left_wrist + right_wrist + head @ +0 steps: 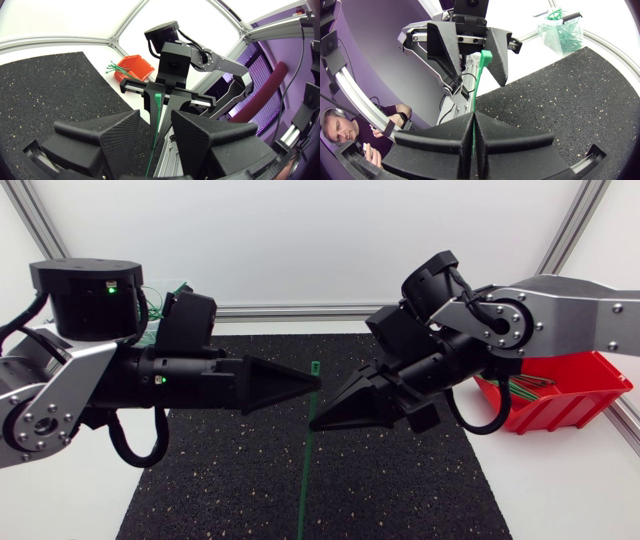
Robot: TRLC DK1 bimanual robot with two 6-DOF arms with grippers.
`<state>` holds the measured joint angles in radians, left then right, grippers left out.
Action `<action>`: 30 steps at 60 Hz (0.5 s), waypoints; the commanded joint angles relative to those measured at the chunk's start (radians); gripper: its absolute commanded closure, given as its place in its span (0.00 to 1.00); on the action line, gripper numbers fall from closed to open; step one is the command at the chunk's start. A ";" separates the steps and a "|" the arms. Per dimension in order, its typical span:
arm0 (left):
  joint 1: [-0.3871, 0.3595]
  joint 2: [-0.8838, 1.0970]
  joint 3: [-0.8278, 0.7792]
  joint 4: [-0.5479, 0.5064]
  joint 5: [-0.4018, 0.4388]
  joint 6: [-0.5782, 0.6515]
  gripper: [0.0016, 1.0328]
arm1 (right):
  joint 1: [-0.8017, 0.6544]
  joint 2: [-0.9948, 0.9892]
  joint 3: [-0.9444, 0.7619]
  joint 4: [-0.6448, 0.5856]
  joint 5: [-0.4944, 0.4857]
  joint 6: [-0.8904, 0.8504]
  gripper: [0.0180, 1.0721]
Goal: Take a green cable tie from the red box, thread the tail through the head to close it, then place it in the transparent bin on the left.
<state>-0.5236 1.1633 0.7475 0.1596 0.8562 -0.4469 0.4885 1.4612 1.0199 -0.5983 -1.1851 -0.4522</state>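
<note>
**A:** Closest in, the right gripper [473, 117] has its two wedge fingers pressed flat together on the cable tie [479, 85], which stands up from between them.

**B:** And where is the tie?

**A:** In the air above the mat [400, 490]. It is a thin, flat green strip, held straight, with its blocky head up between the fingers of the left gripper [156, 120]. Those fingers stand apart and neither seems to press it, so that hand is released.

**B:** How far along, then?

**A:** By my reckoning the picking is done, since the tie is out of the red box [590, 400]. There is no loop yet, and the tail hangs free. Threading it and dropping it in the clear bin [555, 42] are both left.

**B:** Textures?

**A:** The tie looks like smooth, bendy plastic. The fingers are matte black with hard edges. The mat is black and grainy with pale flecks. The box is glossy red and holds more ties. The bin is thin-walled, and green ties show through it.
</note>
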 commanded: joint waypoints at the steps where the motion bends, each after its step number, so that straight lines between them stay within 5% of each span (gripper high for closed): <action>1: 0.000 0.013 0.024 0.018 0.007 0.013 0.56 | -0.008 -0.007 0.019 -0.008 -0.010 0.012 0.95; 16: -0.009 0.024 0.006 0.049 0.007 0.011 0.72 | -0.021 0.005 0.023 -0.006 -0.010 0.007 0.95; 30: -0.016 0.029 0.003 0.051 0.006 0.011 0.73 | -0.019 0.007 0.025 -0.005 -0.010 0.009 0.95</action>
<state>-0.5331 1.1767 0.7471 0.1932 0.8562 -0.4446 0.4728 1.4612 1.0229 -0.5983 -1.1851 -0.4522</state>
